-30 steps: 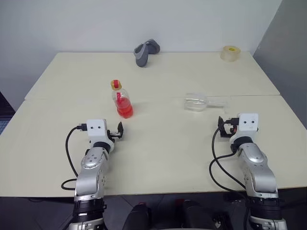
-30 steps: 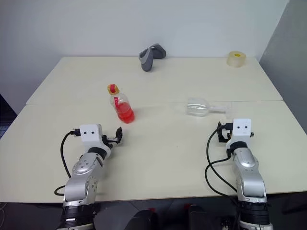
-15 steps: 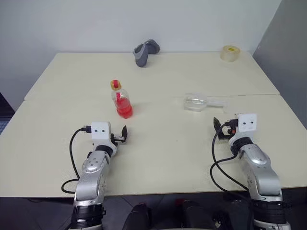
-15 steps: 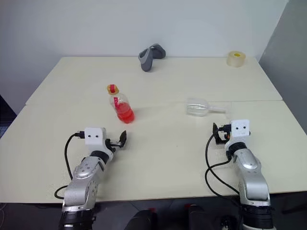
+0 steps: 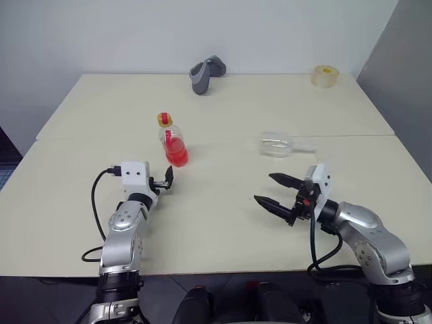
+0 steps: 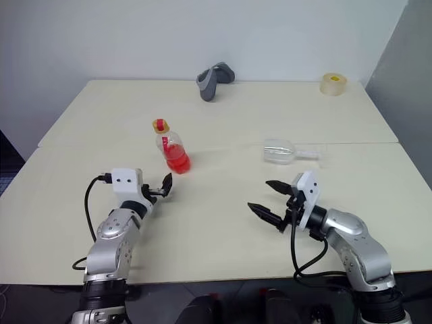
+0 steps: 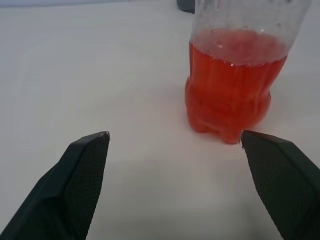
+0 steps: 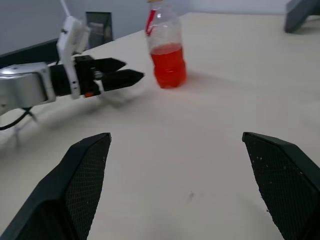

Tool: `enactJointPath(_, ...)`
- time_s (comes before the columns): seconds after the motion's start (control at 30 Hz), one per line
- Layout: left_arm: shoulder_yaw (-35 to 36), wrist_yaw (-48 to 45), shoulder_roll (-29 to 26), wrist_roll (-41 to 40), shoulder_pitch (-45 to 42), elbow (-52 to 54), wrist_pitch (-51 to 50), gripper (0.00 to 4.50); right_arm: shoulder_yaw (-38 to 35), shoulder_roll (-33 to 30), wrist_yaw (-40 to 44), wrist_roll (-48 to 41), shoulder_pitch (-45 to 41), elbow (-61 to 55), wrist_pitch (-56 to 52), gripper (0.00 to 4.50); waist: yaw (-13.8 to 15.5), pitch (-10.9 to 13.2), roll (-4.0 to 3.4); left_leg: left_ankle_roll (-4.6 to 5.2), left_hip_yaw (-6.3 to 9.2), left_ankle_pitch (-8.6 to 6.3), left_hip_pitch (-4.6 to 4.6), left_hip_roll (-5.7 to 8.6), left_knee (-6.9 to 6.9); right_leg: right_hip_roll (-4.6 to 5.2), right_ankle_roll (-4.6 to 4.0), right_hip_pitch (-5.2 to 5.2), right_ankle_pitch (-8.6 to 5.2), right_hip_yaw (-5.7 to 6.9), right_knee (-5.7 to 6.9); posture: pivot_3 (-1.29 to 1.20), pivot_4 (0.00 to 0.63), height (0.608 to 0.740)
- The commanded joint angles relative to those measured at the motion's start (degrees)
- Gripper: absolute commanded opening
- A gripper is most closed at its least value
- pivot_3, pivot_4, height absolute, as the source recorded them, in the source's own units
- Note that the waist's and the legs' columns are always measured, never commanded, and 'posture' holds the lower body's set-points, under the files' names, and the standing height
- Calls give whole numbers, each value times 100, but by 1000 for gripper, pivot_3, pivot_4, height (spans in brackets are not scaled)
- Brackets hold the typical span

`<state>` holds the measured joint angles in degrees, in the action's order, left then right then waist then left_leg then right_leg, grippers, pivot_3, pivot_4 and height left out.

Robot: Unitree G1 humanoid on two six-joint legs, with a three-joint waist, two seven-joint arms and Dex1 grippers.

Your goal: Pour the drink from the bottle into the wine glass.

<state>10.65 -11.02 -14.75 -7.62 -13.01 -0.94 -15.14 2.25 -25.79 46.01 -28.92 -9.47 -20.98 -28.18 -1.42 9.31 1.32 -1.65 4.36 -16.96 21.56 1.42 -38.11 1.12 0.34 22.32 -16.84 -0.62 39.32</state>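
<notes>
Clearly the bottle is the landmark: it stands upright, cap on, its drink low inside, just ahead of the left gripper, whose fingers are spread wide, level and aimed at its base. Right of the bottle, well apart, the wine glass lies on its side, stem pointing away from it. The right gripper, also wide and empty, sits nearest the glass but points back toward the bottle

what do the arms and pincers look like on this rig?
Both arms have silver-grey metal shells with black joints. Each wrist carries a white boxy block with two small dark holes and a loose black cable looping back along the forearm. The left pincer and right pincer each have two tapered black fingers, with textured inner pads.
</notes>
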Motion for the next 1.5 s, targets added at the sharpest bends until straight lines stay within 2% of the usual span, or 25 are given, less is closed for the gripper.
enactJointPath(0.03,-124,-206,-111,36,-82,35,244,4492,6,17,99,-86,-293,-14,136,4500,1,0,0,0,0,0,0,0,0,0,0,0,0,-1,0,0,150,740)
enactJointPath(0.4,-209,-374,-223,91,-571,-526,602,4492,-13,239,-240,107,-464,179,242,4500,30,0,0,-5,5,3,1,1,0,2,2,-2,2,4,-4,0,150,740)
enactJointPath(0.73,-245,-612,-357,150,-1390,-1744,1297,4492,-110,261,-500,-25,-579,129,90,4500,30,0,0,-9,5,5,1,1,0,2,2,-1,2,6,-5,0,150,740)
enactJointPath(1.5,-378,-629,-128,311,-3052,-4698,2958,4492,-129,165,-809,-6,-507,-84,-15,4500,30,0,1,-13,11,7,15,3,-2,3,5,0,5,17,-21,0,150,740)
